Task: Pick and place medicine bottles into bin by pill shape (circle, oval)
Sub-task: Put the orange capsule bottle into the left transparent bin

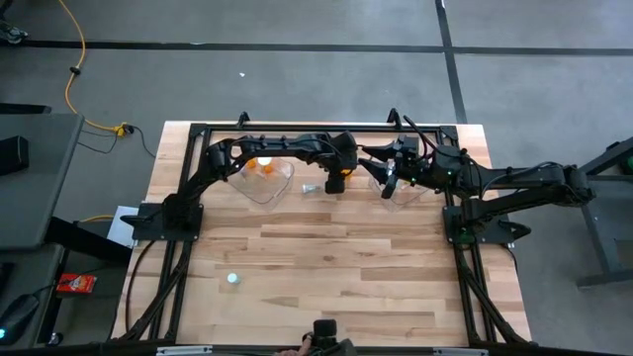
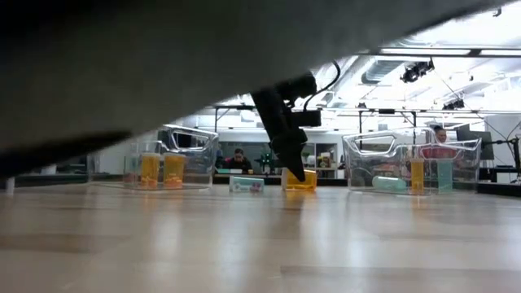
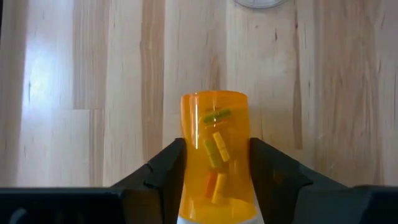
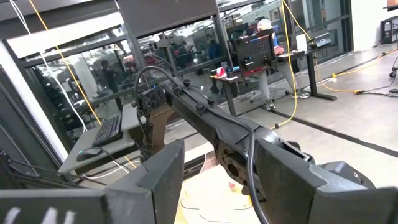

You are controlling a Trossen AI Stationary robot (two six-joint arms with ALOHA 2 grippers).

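Pale wooden planks form the tabletop [image 1: 326, 257], at whose far side two clear plastic bins are seen: the left bin [image 2: 171, 159] with two orange bottles standing in it, the right bin [image 2: 411, 163] with an orange and some pale ones, so part of the sorting appears done. A small pale bottle [image 1: 310, 188] between the bins and another pale bottle [image 1: 232, 279] nearer the front are left. The left gripper [image 3: 214, 171] is set around a translucent orange medicine bottle [image 3: 214, 149] lying on its side, long axis along the fingers, base pointing away; oval pills show inside. Both fingers touch the bottle. The right gripper [image 4: 214, 174] waits over the right bin, fingers apart, empty.
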